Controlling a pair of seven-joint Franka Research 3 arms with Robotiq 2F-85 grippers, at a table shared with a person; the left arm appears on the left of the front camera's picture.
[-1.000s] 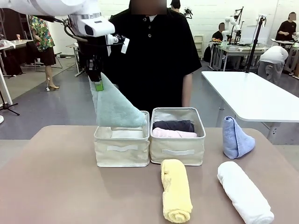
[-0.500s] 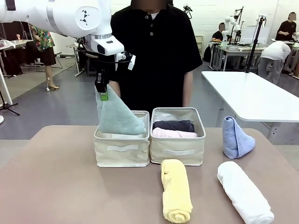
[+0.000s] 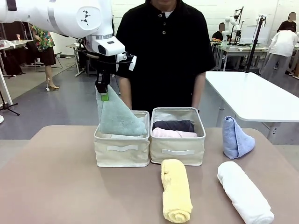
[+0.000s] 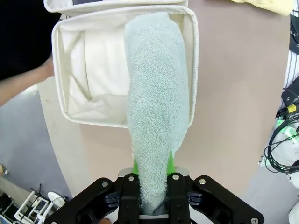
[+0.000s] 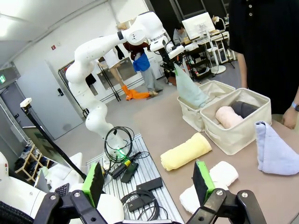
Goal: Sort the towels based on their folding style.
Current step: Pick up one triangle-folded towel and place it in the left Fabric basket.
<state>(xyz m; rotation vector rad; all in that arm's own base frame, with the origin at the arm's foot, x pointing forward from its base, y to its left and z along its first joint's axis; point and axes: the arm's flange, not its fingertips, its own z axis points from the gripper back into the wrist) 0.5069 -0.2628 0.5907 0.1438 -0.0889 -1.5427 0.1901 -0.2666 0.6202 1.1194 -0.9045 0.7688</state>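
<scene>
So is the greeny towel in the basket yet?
Partly. The teal towel has its wide end inside the left basket, while the left gripper pinches its tip.

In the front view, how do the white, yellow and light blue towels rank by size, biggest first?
1. white towel, slightly bulkier.
2. yellow towel, nearly alike with the white one.
3. light blue towel, which looks clearly smaller, though it stands farther from the camera, so its true size is unsure.

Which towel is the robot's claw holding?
The pale teal towel, pinched at its tip by the left claw over the left basket. The yellow towel, white towel and blue towel lie free.
</scene>
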